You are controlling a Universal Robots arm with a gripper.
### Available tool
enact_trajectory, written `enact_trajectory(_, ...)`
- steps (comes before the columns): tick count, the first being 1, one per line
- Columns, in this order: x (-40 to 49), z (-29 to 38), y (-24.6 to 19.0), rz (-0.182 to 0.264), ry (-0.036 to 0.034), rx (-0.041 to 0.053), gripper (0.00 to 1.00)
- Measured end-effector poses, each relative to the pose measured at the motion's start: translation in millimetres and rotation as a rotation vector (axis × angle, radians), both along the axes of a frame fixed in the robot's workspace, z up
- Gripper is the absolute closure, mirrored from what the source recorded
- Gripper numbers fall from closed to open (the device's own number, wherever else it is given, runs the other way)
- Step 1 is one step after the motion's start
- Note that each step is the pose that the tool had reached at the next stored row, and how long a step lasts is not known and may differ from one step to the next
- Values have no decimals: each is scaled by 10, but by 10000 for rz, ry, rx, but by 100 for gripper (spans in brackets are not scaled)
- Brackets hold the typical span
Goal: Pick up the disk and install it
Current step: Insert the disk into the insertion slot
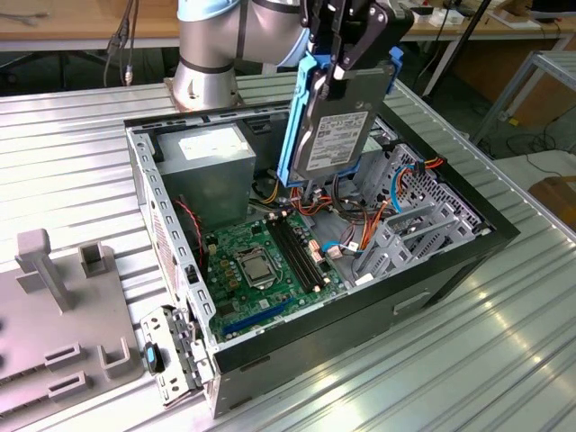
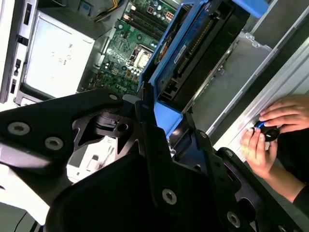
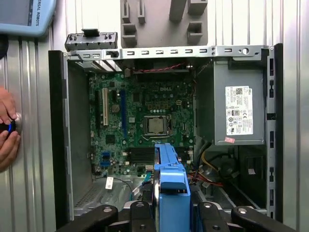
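**Robot gripper holds a hard drive upright over an open computer**

An open desktop computer case (image 1: 360, 328) lies on its side beneath the jaws, on a ribbed metal table (image 1: 504, 360). Inside it, a grey power-supply box (image 1: 214, 164) sits toward the exterior view's left of the jaws. The green motherboard (image 1: 261, 261) lies below them. A metal drive bay (image 1: 423, 211) is lower down, toward the exterior view's right of the jaws. The disk (image 1: 337, 135), framed by its blue bracket, hangs down from the gripper (image 1: 340, 67). Its long axis is near vertical, and it appears apart from the bay. The jaws are closed on the disk's upper end. A person's hands (image 2: 270, 130) rest outside the case wall, well apart from the jaws.
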State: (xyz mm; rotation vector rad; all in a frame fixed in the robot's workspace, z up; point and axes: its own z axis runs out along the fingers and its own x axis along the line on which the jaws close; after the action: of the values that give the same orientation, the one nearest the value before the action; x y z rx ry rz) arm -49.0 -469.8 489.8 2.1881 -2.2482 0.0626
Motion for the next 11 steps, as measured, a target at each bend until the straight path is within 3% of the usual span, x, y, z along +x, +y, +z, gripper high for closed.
enact_trajectory(1, 40, -2, -68, 0, 9, 0, 63)
enact_trajectory(3, 89, -4, -150, 0, 23, 1, 63)
enact_trajectory(6, 155, -6, -249, 1, 39, 0, 63)
enact_trajectory(11, 228, -15, -374, 0, 56, -1, 63)
